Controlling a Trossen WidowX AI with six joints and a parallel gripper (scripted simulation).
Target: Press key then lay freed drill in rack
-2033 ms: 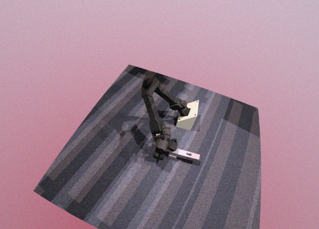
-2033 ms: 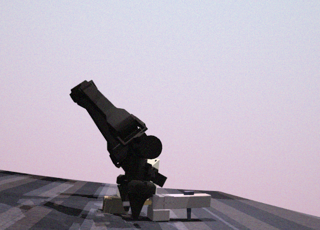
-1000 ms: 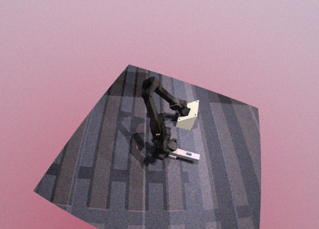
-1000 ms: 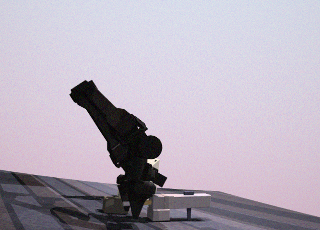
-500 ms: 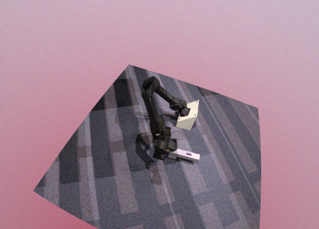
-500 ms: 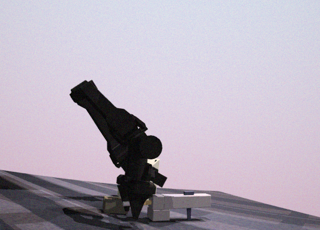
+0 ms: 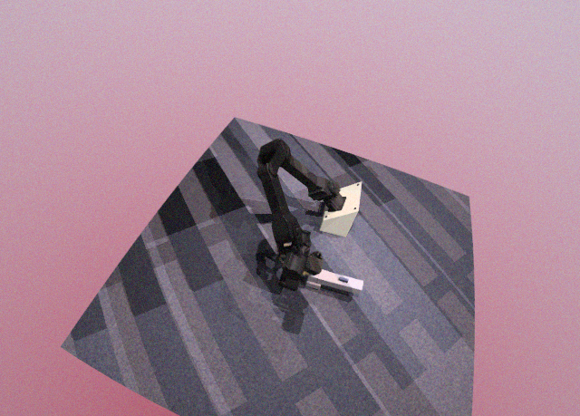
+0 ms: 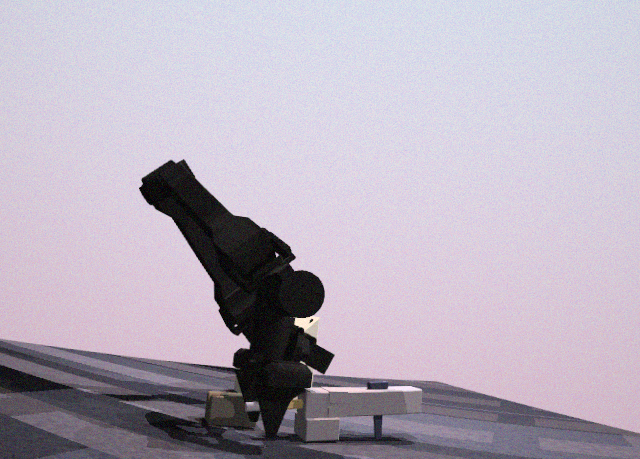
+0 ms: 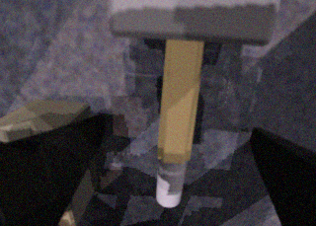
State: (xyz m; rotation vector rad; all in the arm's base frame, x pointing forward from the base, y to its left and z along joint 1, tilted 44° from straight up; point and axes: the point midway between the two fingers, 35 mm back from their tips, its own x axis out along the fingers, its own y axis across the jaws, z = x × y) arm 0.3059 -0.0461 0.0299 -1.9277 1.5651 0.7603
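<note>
The drill, a yellow bar with a white tip, sticks out of the end of a white housing. The key, a small blue cap, stands slightly proud of the housing's top; a blue post shows below it in the exterior view. My gripper is open and low, with one finger on each side of the drill and a gap on both sides in the wrist view. An olive-tan block, likely the rack, is partly hidden by a finger.
A cream wedge-shaped block with small dark holes stands by the arm's other end. A pale block sits under the housing's near end, close beside the gripper. The arm hides part of the work area in the top view.
</note>
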